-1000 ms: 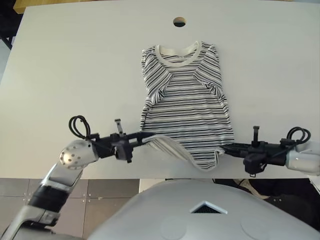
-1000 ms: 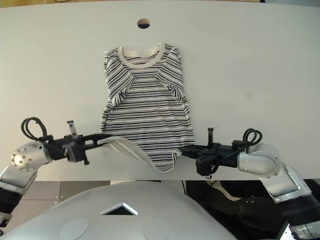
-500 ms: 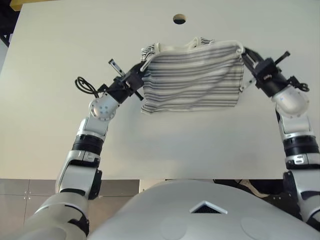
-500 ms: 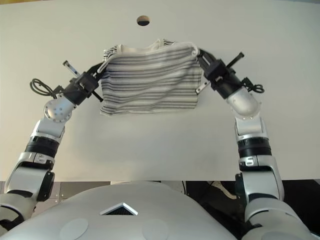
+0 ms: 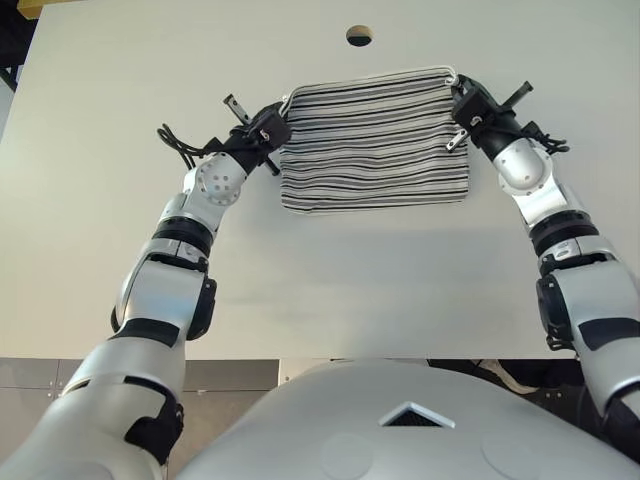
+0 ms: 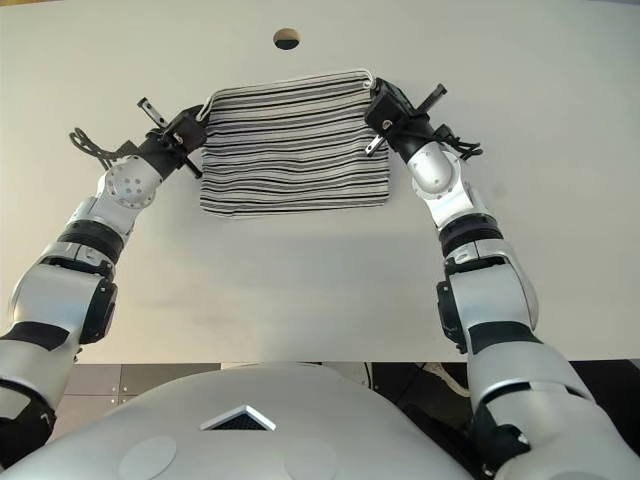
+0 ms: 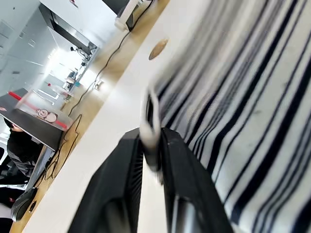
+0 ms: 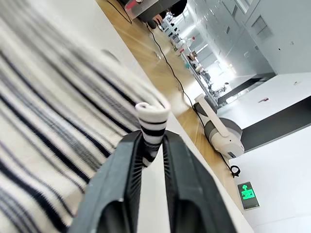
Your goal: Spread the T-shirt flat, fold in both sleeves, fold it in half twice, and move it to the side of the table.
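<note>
T-shirt (image 5: 375, 140): striped, doubled over into a rectangle, lying toward the tabletop's (image 5: 100, 250) far edge, just short of the cable hole (image 5: 359, 37). My left gripper (image 5: 279, 113) is clamped on its far left corner, my right gripper (image 5: 458, 92) on its far right corner. Tabletop extends wide on both sides and toward the near edge.

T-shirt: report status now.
Left tool shut on T-shirt, far left corner; right tool shut on far right corner. T-shirt folded, flat on table. Table hole beyond it, apart.
</note>
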Motion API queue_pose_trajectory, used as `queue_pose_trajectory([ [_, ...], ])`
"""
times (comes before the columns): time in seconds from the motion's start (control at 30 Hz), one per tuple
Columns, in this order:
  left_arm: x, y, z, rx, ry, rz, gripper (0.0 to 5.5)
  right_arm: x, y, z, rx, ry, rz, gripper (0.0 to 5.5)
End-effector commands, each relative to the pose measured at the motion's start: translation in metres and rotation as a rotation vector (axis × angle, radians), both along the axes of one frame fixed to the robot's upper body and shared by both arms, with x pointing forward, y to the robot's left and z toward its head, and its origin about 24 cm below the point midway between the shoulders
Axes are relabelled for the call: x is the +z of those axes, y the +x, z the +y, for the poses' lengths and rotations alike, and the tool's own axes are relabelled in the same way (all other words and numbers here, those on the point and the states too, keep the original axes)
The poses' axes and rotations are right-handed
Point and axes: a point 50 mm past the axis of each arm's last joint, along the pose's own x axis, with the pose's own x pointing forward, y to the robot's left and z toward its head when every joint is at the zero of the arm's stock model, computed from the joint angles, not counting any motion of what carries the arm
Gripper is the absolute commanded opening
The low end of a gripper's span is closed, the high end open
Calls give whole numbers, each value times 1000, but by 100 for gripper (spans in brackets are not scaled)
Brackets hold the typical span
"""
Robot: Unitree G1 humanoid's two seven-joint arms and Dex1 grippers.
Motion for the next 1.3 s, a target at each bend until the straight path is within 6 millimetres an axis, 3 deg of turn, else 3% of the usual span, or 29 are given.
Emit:
queue_pose_trajectory([
  [0.03, 6, 9, -2, 48, -4, -7, 125, 2, 8, 8, -21, -26, 14, 139],
  [0.13, 8, 15, 0, 115, 7, -16, 177, 2, 13, 12, -56, -43, 25, 198],
  [0.2, 10, 19, 4, 168, 36, -33, 201, 4, 17, 11, -96, -51, 19, 201],
  [0.3, 14, 18, 35, 285, 229, -141, 247, 16, 16, -4, -103, -18, -63, 201],
  [0.37, 15, 11, 56, 344, 270, -187, 277, 22, 2, -17, -36, -18, -146, 201],
  [0.47, 10, -4, 74, 389, 250, -231, 327, 25, -41, -24, 149, -89, -197, 201],
  [0.57, 10, -19, 74, 433, 96, -328, 373, 8, -85, -34, 294, -281, -79, 201],
  [0.63, 13, -25, 68, 468, -34, -393, 376, -9, -102, -37, 347, -376, 31, 201],
  [0.73, 17, -33, 57, 488, -139, -455, 376, -43, -104, -35, 349, -424, 187, 201],
  [0.83, 28, -35, 54, 511, -199, -507, 376, -58, -96, -40, 313, -482, 237, 201],
  [0.9, 31, -37, 52, 508, -212, -516, 376, -52, -92, -48, 321, -543, 217, 201],
  [1.0, 29, -44, 50, 506, -215, -510, 376, -29, -97, -51, 423, -629, 148, 201],
  [1.23, 29, -52, 47, 489, -214, -503, 376, 9, -145, -50, 744, -889, 168, 201],
  [1.3, 30, -56, 47, 491, -219, -508, 376, 9, -160, -35, 843, -874, 175, 201],
])
